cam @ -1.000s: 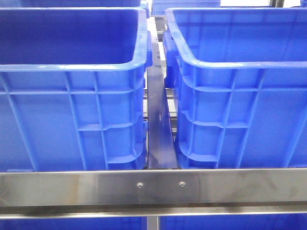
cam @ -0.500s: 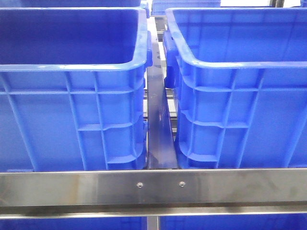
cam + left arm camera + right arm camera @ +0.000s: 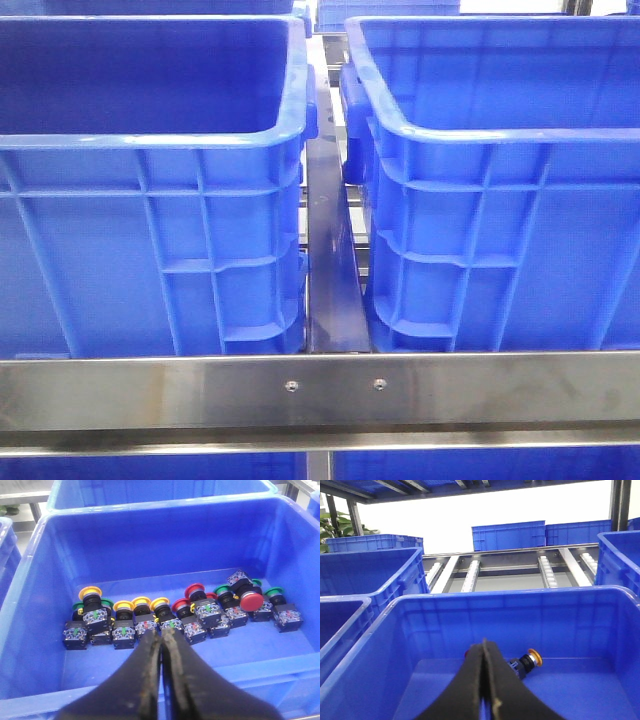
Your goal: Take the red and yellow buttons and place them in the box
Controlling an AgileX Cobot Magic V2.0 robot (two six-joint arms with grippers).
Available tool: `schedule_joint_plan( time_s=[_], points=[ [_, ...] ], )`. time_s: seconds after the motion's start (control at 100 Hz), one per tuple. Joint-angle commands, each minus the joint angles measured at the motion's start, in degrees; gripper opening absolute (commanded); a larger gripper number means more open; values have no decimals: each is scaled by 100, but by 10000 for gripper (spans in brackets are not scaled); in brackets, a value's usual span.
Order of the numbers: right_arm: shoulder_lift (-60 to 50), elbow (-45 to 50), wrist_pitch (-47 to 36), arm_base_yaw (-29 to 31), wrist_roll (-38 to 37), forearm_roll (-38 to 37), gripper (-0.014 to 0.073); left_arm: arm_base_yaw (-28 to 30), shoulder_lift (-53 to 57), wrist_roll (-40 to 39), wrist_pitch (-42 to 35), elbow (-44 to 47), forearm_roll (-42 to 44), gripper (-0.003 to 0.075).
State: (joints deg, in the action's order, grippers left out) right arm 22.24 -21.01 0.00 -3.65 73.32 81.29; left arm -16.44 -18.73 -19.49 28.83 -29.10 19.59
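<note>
buttons (image 3: 165, 615) lie in a loose row across the floor of a blue bin (image 3: 45, 645), in the middle of the left wrist frame. no brand name, label or readable writing shows on any button or bin; small green and red marks on the clear contact blocks are too small to read. each button has a domed cap on a black collar above a transparent block. yellow-capped buttons (image 3: 90, 593) sit toward the left of the row, red-capped buttons (image 3: 195, 591) toward the centre, with one large red mushroom cap (image 3: 251, 601) at right; green-capped buttons (image 3: 272, 592) lie at the right end and behind the yellow ones at left. many of them touch or overlap their neighbours.

left gripper (image 3: 161, 642) hangs above the near wall of this bin, at the bottom centre of the frame, its fingers pressed together with nothing between them.

right gripper (image 3: 484, 652) appears at bottom centre of the right wrist frame, jaws clenched and empty, over a second blue box (image 3: 380, 645). one yellow-capped button (image 3: 526, 662) lies on its side on that box's floor, just right of the fingertips; a red edge (image 3: 467, 653) shows just left of them, mostly hidden.

front view: two blue bins, left bin (image 3: 150, 250) and right bin (image 3: 500, 250), stand side by side behind a steel rail (image 3: 320, 388) along the lower frame; their contents are not visible from here.
</note>
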Motion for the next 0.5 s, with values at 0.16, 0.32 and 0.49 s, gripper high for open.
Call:
schedule_joint_plan(
  time_s=[0.16,0.32,0.49],
  points=[
    [-114,-136,114,0,-900,-1289,-66,-47,-62,-24,-447,-156,74,-19],
    [-340,-116,266,6,-3853,-4270,-66,-47,-62,-24,-447,-156,74,-19],
    [-626,-82,377,26,-6374,-6906,-66,-47,-62,-24,-447,-156,74,-19]
  ],
)
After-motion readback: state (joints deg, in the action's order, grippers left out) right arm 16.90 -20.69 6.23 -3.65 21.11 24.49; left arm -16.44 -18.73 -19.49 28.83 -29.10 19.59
